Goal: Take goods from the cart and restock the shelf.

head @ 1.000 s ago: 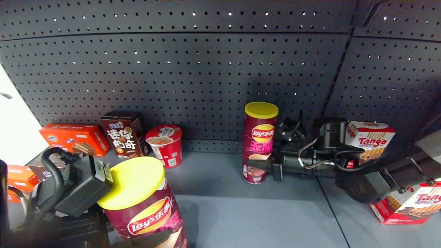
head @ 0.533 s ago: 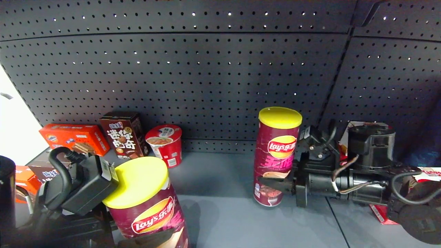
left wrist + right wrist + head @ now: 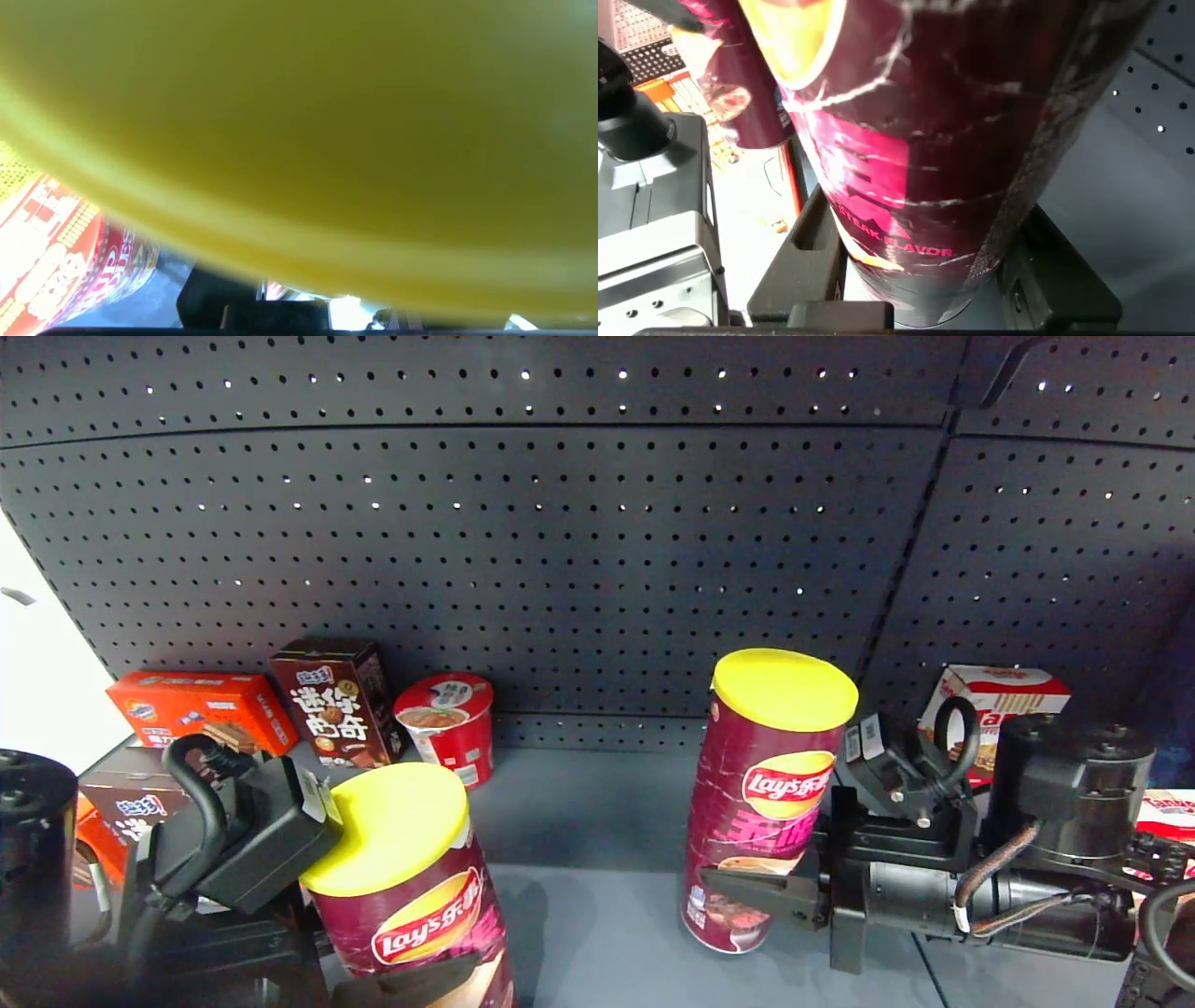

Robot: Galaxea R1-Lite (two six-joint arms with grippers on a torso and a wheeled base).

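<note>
The right gripper (image 3: 747,896), clamped on the chip can (image 3: 770,793), is pulling it, tilted, back toward the robot, well right of the noodle cup (image 3: 446,728), leaving placement unfinished, while the left gripper (image 3: 411,980) is gripping a second can (image 3: 411,896) in front of that cup.

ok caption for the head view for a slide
Left gripper holds one chip can, right gripper a second chip can, at the grey shelf
</note>
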